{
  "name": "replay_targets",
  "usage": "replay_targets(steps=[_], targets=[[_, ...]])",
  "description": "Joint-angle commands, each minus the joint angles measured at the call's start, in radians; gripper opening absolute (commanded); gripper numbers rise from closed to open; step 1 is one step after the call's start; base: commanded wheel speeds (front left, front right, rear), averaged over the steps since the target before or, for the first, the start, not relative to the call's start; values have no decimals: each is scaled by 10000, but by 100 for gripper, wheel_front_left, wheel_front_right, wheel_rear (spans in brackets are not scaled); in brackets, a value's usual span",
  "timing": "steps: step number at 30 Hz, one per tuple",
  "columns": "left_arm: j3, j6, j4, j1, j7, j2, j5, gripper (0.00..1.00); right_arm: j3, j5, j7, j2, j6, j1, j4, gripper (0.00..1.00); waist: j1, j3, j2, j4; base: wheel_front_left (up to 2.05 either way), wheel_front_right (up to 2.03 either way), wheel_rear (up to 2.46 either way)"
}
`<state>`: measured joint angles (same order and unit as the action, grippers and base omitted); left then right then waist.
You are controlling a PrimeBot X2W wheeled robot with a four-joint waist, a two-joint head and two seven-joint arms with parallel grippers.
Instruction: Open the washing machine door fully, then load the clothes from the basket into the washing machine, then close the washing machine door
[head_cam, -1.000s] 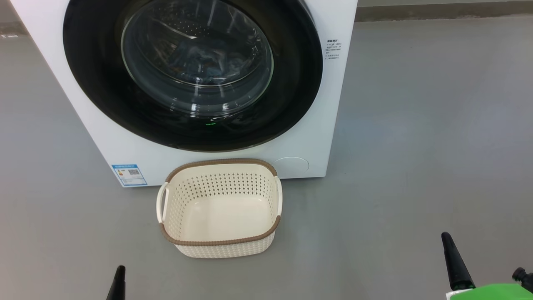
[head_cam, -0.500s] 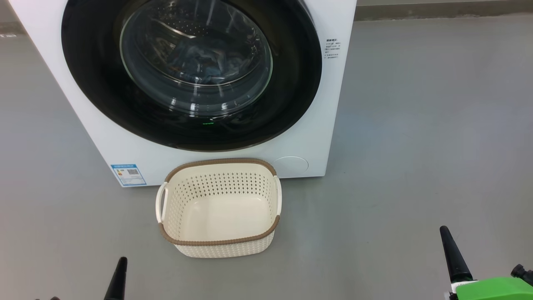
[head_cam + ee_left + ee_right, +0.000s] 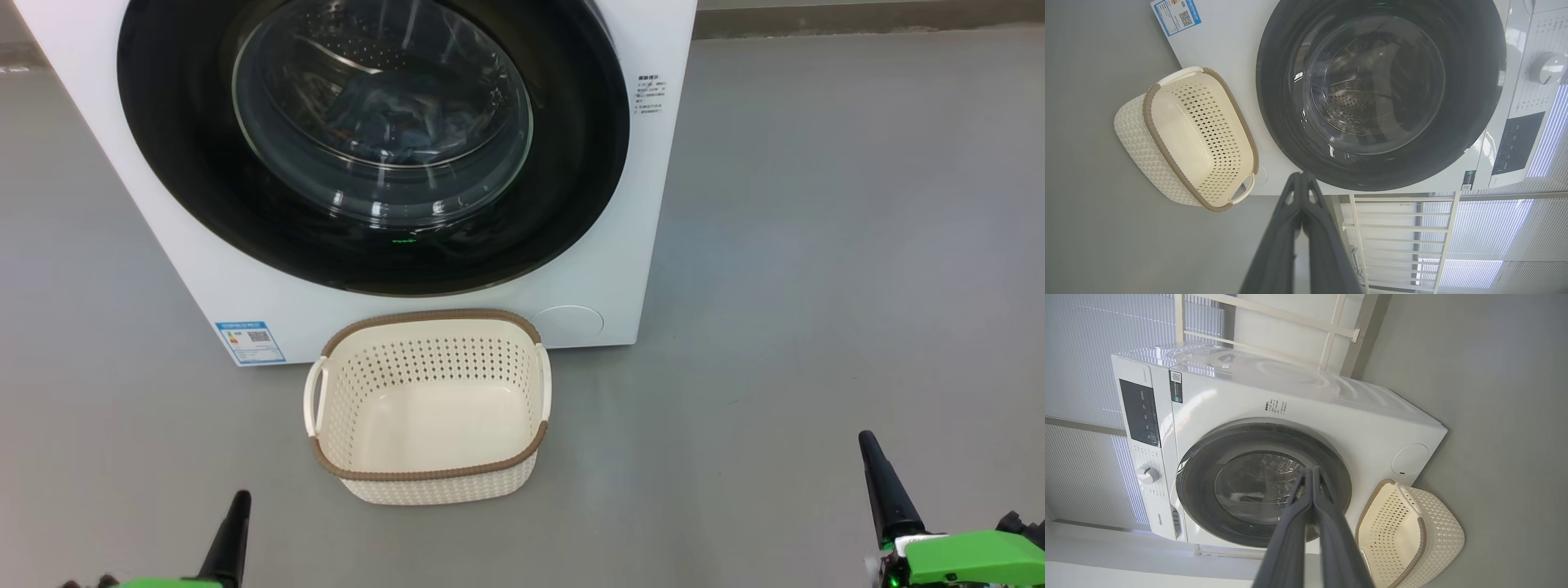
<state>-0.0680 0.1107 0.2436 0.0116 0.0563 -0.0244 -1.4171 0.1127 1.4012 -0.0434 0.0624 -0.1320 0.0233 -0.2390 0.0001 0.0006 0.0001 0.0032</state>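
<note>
The washing machine door [image 3: 373, 139] sits flush in the front of the washing machine [image 3: 620, 245]. The clothes [image 3: 392, 122] show as dim blue folds through its glass. The basket [image 3: 424, 475] is bare inside, on the floor at the door's 6 o'clock, just beside the cabinet. By that the job looks all but done.

The main risk is a door that looks shut but has not latched (the catch itself can't be made out here). It could then swing out. A hem caught in the seal would cause the same, and the black rim hides that edge.

If you go back in to press it, mind the glossy rim: a closed, pointed tip could skid off it.

Your left gripper [image 3: 242, 502] is at the basket's 7 o'clock and your right gripper [image 3: 867, 447] at its 4 o'clock. Each has its fingers pressed together on nothing, well apart from everything.

Around the door are a blue label sticker [image 3: 251, 341] at its 7 o'clock and a round cover [image 3: 569, 322] at 5 o'clock. The right wrist view shows a dial [image 3: 1147, 473] beside the dark control panel [image 3: 1139, 412].

Only the basket stands in the way. A low reach or a roll forward would knock it.
</note>
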Motion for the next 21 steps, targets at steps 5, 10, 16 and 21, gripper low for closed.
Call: replay_targets(steps=[5, 10, 16, 21], targets=[[-352, 109, -126, 683, 218, -241, -685, 0, -139, 807, -223, 14, 7, 554, 137, 0, 0, 7, -1, -10, 0, 0, 0], [-404, 154, -53, 825, 394, -249, -1306, 0, -131, 1501, -408, -4, 10, 695, 42, 0, 0, 16, -1, -21, 0, 0, 0], [-455, 199, 19, 964, 567, -258, -1917, 0, -122, 2184, -591, -22, 13, 833, -50, 0, 0, 25, -1, -32, 0, 0, 0], [-455, 199, 18, 964, 567, -258, -1918, 0, -114, 2178, -597, -28, 13, 834, -51, 0, 0, 25, -1, -32, 0, 0, 0]])
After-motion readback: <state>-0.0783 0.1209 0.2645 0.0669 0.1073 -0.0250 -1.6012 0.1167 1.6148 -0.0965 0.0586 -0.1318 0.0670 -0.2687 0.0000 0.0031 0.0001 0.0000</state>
